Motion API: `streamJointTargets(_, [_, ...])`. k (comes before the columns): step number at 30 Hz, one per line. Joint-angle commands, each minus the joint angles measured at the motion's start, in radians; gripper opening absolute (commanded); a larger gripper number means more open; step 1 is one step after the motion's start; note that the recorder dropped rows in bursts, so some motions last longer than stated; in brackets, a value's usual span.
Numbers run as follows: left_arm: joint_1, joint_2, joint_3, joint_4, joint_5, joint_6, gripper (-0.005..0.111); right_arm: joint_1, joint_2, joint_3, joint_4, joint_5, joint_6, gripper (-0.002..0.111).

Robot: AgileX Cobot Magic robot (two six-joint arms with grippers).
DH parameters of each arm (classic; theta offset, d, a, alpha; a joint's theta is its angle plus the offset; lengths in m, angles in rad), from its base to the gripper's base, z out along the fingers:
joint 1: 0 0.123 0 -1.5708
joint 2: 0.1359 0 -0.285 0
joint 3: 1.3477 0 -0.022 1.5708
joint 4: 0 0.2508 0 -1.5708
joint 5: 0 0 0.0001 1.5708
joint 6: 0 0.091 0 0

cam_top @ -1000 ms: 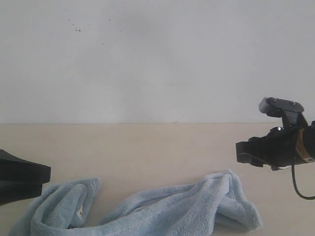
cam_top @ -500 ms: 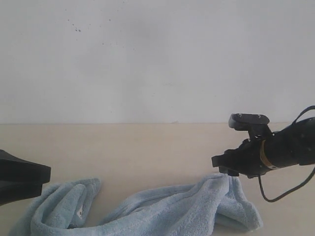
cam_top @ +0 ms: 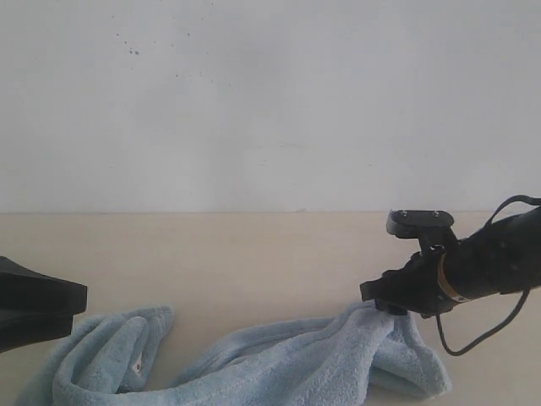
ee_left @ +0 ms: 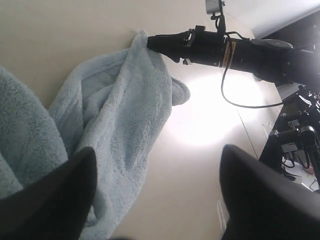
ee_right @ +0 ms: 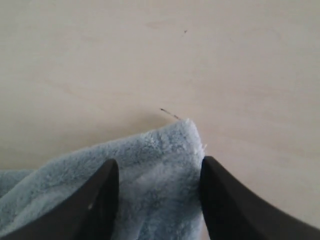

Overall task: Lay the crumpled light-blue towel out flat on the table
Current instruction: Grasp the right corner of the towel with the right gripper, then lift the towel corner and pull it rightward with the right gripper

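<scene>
Right gripper [cam_top: 373,297] reaches low — jaws straddling the towel [cam_top: 279,355] corner

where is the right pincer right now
In the exterior view the right pincer sits low on the right, open, straddling a corner of the towel.

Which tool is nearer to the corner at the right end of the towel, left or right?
Right. The right tool is open, with the towel corner between its jaws. The left tool is at the towel's opposite end, far from it.
</scene>
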Motion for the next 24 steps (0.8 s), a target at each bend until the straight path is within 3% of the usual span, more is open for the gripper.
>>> streamJointTargets(1, [0.001, -0.012, 0.004, -0.014, 0.012, 0.012, 0.065, 0.001, 0.015, -0.006, 0.001, -0.006, -0.008, 0.048])
streamJointTargets(3, [0.001, -0.012, 0.004, -0.014, 0.012, 0.012, 0.065, 0.001, 0.023, -0.006, 0.001, -0.043, -0.013, 0.037])
streamJointTargets(4, [0.001, -0.012, 0.004, -0.014, 0.012, 0.012, 0.065, 0.001, 0.023, -0.006, 0.001, -0.075, -0.020, 0.019])
streamJointTargets(6, [0.001, -0.012, 0.004, -0.014, 0.012, 0.012, 0.065, 0.001, 0.008, -0.006, 0.001, -0.087, -0.012, 0.000])
streamJointTargets(13, [0.001, -0.010, 0.004, -0.010, -0.039, 0.020, 0.065, 0.001, -0.206, 0.092, 0.001, -0.077, 0.035, 0.000])
streamJointTargets(18, [0.001, -0.010, 0.004, -0.008, -0.144, 0.034, 0.065, -0.001, -0.544, 0.285, 0.001, 0.117, 0.033, 0.000])
streamJointTargets(24, [0.001, -0.010, 0.004, -0.052, -0.199, 0.036, 0.065, -0.001, -0.933, 0.383, 0.001, 0.120, 0.084, 0.000])
